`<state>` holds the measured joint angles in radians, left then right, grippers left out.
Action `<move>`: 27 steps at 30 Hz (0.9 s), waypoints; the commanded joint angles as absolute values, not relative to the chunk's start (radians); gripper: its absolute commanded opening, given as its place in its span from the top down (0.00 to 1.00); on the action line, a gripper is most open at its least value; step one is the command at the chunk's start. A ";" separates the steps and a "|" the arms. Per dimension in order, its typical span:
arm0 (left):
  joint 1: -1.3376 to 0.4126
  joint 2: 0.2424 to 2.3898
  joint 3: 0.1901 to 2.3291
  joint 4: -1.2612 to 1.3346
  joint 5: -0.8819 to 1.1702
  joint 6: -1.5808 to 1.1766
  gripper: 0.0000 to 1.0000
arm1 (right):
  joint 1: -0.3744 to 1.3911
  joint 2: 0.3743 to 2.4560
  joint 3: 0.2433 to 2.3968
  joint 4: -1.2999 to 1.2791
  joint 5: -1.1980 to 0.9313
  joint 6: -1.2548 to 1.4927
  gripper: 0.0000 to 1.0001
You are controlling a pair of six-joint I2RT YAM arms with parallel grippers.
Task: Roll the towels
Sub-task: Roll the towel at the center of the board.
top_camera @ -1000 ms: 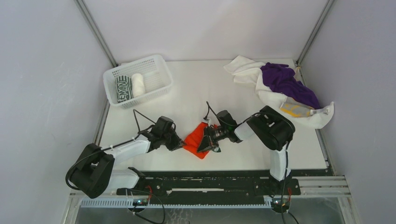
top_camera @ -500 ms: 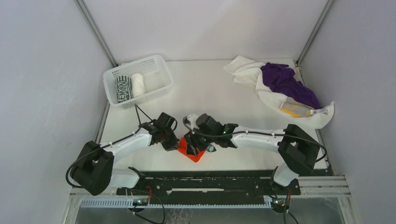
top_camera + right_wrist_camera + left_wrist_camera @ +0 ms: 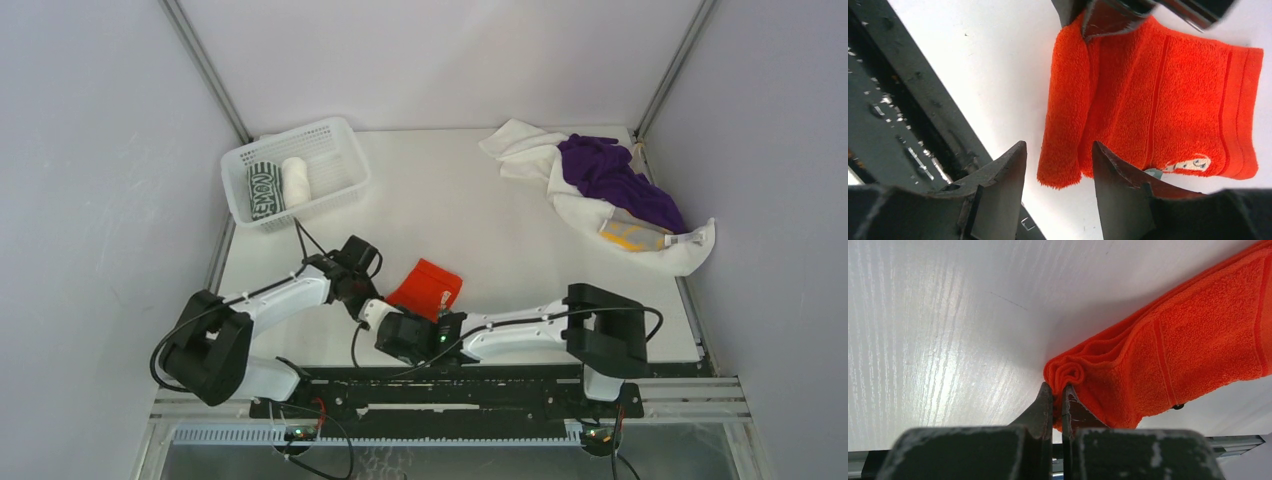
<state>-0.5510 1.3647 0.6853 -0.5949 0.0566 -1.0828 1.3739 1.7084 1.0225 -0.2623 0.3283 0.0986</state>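
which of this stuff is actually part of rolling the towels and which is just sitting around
Part of the job: orange towel, nipped at its folded edge by the shut left pincer; open right pincer; purple towel, white towel, yellow-patterned towel in the far-right heap; green-patterned roll and white roll.

Just lying about: white mesh basket holding those rolls; table.

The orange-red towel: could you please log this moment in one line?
item: small orange-red terry towel, partly rolled | left gripper: shut on its rolled corner | right gripper: open, holding nothing
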 commanded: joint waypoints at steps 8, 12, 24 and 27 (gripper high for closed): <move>-0.542 1.405 0.730 -0.612 0.057 -1.053 1.00 | 1.464 1.891 1.146 -0.318 0.600 -0.021 0.70; -0.540 1.376 0.722 -0.611 0.034 -1.062 0.96 | 1.433 1.852 1.125 -0.306 0.504 0.007 0.97; -0.451 1.034 0.590 -0.554 -0.015 -1.127 0.29 | 1.107 1.648 0.940 -0.101 -0.286 0.171 1.00; -0.440 0.966 0.550 -0.539 0.005 -1.143 0.22 | 1.017 1.647 0.899 -0.016 -0.483 0.241 1.00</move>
<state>-0.4610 1.0424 0.5972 -0.5709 0.0059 -1.1168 1.0920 1.6787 0.9401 -0.1638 -0.1390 0.1276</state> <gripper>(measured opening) 0.751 0.054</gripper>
